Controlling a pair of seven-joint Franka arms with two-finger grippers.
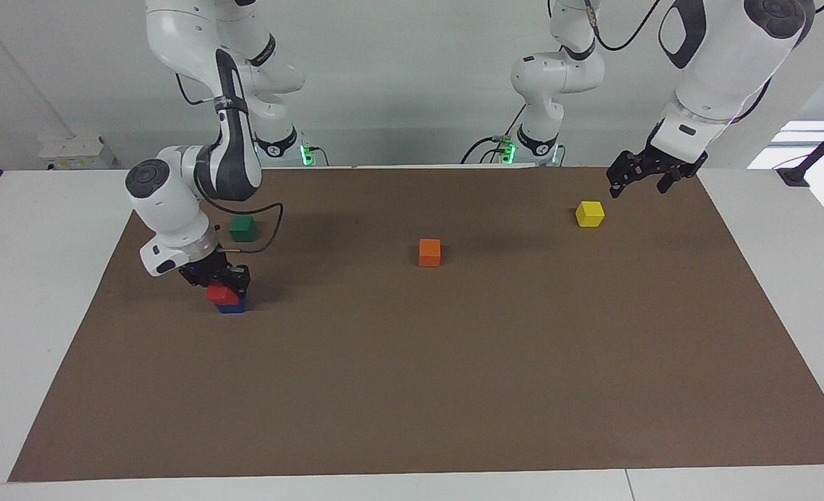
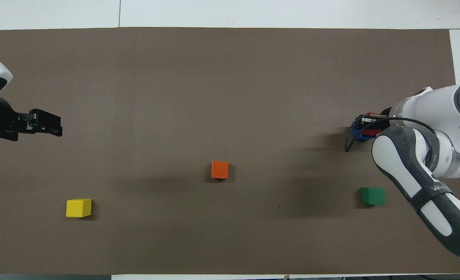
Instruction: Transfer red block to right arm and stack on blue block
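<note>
My right gripper [image 1: 221, 280] is shut on the red block [image 1: 220, 293], which it holds low on top of the blue block [image 1: 233, 306]. The red block overhangs slightly toward the right arm's end of the table. Only the lower part of the blue block shows under it. From overhead, the right gripper [image 2: 369, 123] and wrist cover most of the red block [image 2: 370, 133] and the blue block [image 2: 356, 134]. At the other end of the mat, my left gripper [image 1: 638, 185] hangs open and empty, and it also shows in the overhead view [image 2: 58, 129]. The left arm waits.
A green block [image 1: 243, 227] lies nearer to the robots than the stack, close to the right arm's cable. An orange block [image 1: 429, 252] sits mid-mat. A yellow block [image 1: 590, 213] lies nearer to the robots than the left gripper. All rest on a brown mat [image 1: 454, 390].
</note>
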